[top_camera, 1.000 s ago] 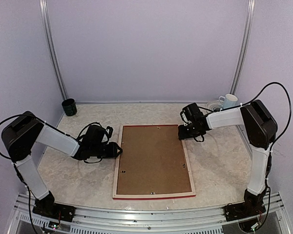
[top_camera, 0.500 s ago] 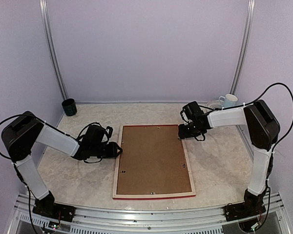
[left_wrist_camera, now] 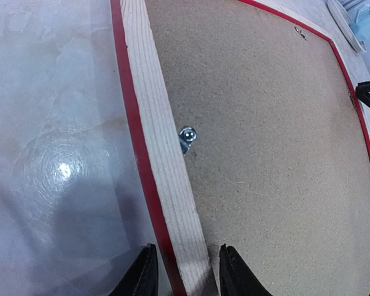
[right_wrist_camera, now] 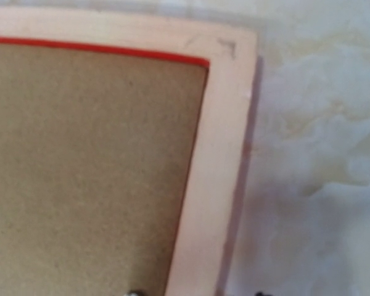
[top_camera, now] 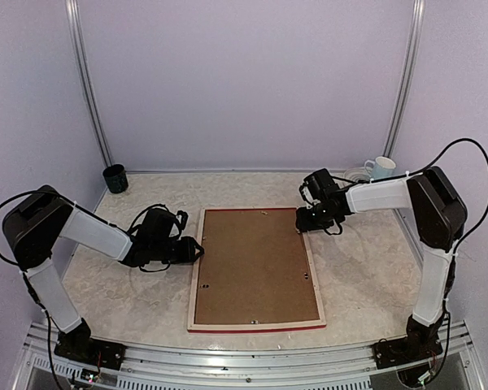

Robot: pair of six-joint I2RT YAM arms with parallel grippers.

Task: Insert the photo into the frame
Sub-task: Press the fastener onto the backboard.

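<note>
Reader: Progress on the task?
Legend: The frame [top_camera: 193, 284] lies face down mid-table with its backing board [top_camera: 256, 264] seated. The photo is not visible, so I cannot tell whether it is inside.
Reader: Counts and grippers?
Legend: One frame, one board, one dark cup [top_camera: 115, 178], one mug [top_camera: 381, 168]. The left gripper [top_camera: 197, 250] and right gripper [top_camera: 302, 226] each straddle a rail; whether they clamp it is unclear.

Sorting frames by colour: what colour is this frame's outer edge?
Red; the frame has a pale wood back. Best in left wrist view.

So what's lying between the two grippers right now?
The frame, back up with its brown backing board showing, fills the stretch between the left gripper and the right gripper; the top view shows it.
</note>
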